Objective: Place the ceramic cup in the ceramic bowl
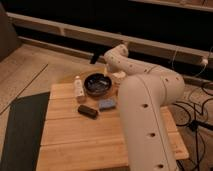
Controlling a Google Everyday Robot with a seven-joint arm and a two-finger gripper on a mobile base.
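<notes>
The ceramic bowl [97, 84], dark and glossy, sits at the far middle of the wooden table [75, 140]. The ceramic cup [119, 76], small and cream-white, stands just right of the bowl's rim and is partly hidden by my arm. My white arm [145, 110] rises from the lower right and bends over at the far side. The gripper [106, 74] hangs at the bowl's far right rim, right beside the cup. I cannot tell whether it touches the cup.
A slim white capped bottle [78, 88] stands left of the bowl. A flat black block [87, 111] and a blue sponge-like piece [106, 104] lie in front of the bowl. A dark mat [22, 130] lies on the floor at left. Cables run at right.
</notes>
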